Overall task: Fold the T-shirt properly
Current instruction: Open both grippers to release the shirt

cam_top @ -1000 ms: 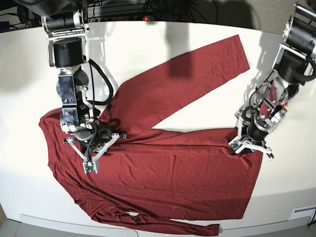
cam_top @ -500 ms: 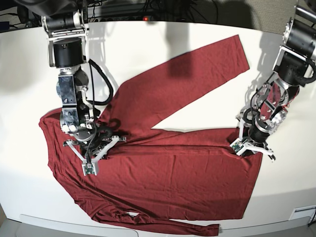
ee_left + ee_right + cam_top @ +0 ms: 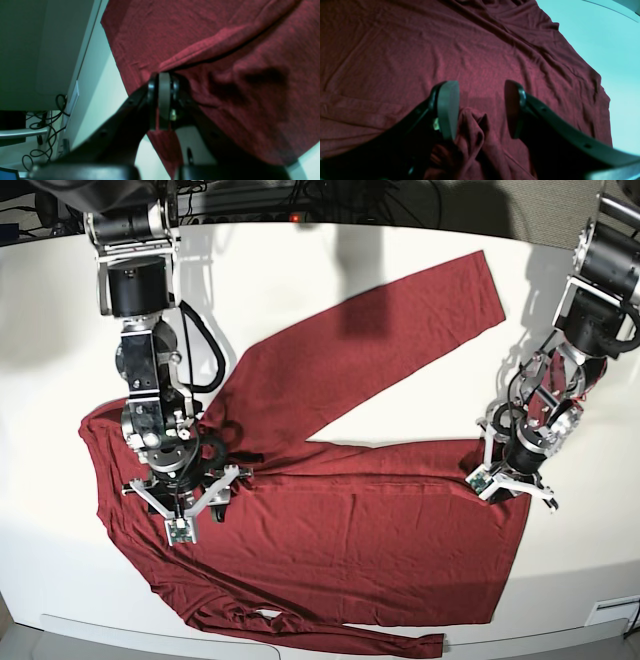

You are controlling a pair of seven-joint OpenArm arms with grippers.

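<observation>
A: Biggest first?
B: White table (image 3: pixel 300 270), it carries everything. The T-shirt (image 3: pixel 350 530) lies spread over most of it, maroon, wrinkly. Body runs along the front edge, one sleeve reaches toward the far right corner, the other sleeve trails along the front edge.
A: Arms?
B: Right arm (image 3: pixel 140 350) comes down from the far left corner, over the shirt's left part. Left arm (image 3: pixel 590 300) comes in from the right edge.
A: Right gripper?
B: Right gripper (image 3: pixel 481 110) has its fingers apart, nothing clamped. A bunched ridge of fabric lies below them, touching neither pad (image 3: pixel 448 107), shirt flat beyond.
A: Left gripper?
B: Left gripper (image 3: pixel 163 100) is pinched together on the T-shirt's edge at the body's right end; fabric pulls up into a fold at the pads (image 3: pixel 163 95).
</observation>
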